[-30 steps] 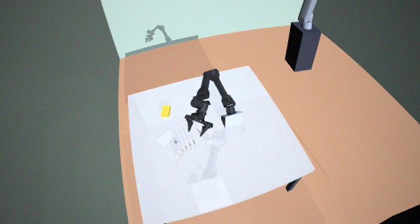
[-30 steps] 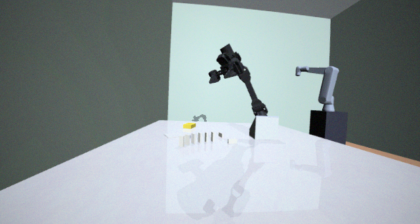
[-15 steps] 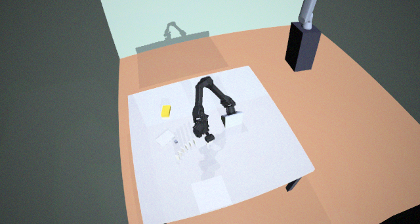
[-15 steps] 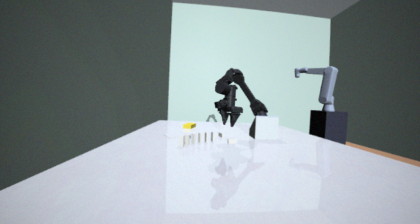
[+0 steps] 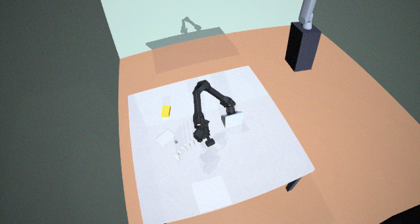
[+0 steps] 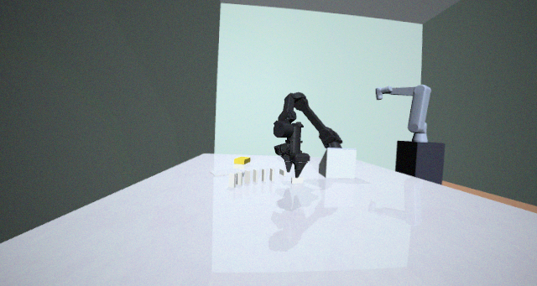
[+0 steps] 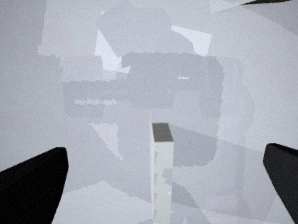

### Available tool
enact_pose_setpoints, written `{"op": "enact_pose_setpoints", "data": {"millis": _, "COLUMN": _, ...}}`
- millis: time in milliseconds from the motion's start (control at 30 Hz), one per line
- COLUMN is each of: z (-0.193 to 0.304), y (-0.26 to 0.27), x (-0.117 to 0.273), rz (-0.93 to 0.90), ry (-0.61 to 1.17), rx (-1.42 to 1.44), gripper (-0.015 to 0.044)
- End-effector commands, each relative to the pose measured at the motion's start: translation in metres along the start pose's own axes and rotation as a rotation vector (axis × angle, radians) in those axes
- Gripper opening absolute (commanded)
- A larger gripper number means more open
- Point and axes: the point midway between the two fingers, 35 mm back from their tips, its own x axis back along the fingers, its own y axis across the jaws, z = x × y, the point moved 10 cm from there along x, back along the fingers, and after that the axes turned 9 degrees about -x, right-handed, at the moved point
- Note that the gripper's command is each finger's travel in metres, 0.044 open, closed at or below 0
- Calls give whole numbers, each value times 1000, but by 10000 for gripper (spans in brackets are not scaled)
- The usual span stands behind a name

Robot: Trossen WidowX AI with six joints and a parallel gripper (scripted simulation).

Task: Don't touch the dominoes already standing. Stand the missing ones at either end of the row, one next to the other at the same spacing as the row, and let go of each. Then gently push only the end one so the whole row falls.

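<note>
Several cream dominoes stand in a slightly curved row, with the near end domino (image 5: pixel 178 157) (image 6: pixel 232 180) at the left in the exterior view. A loose domino (image 6: pixel 297 180) (image 7: pixel 162 175) lies low on the table to the right of the row. Another small domino (image 6: pixel 282 172) is set apart behind the row's right end; its pose is unclear. My gripper (image 5: pixel 205 140) (image 6: pixel 293 174) (image 7: pixel 170 156) is open and empty, pointing down just above the loose domino, which shows between the wide-spread fingers in the wrist view. The arm hides part of this area in the top view.
A yellow block (image 5: pixel 166 111) (image 6: pixel 242 160) lies behind the row. A flat white square (image 5: pixel 165 137) and a small bluish-grey object (image 5: pixel 176 141) lie left of the row. The arm's white base block (image 5: pixel 233 119) (image 6: pixel 341 163) stands to the right. Another robot on a dark pedestal (image 5: pixel 302 48) (image 6: pixel 420 162) stands off the table.
</note>
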Motion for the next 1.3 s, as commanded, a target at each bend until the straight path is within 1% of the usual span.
{"op": "enact_pose_setpoints", "data": {"millis": 0, "z": 4, "y": 1, "x": -16, "rz": 10, "ry": 1, "rx": 12, "gripper": 440}}
{"op": "enact_pose_setpoints", "data": {"millis": 367, "z": 5, "y": 2, "x": -30, "rz": 11, "ry": 1, "rx": 11, "gripper": 440}}
{"op": "enact_pose_setpoints", "data": {"millis": 600, "z": 5, "y": 2, "x": -31, "rz": 11, "ry": 1, "rx": 11, "gripper": 440}}
{"op": "enact_pose_setpoints", "data": {"millis": 1100, "z": 5, "y": 2, "x": -31, "rz": 11, "ry": 1, "rx": 11, "gripper": 46}}
{"op": "enact_pose_setpoints", "data": {"millis": 1133, "z": 5, "y": 2, "x": -31, "rz": 11, "ry": 1, "rx": 11, "gripper": 26}}
{"op": "enact_pose_setpoints", "data": {"millis": 1267, "z": 5, "y": 2, "x": -31, "rz": 11, "ry": 1, "rx": 11, "gripper": 26}}
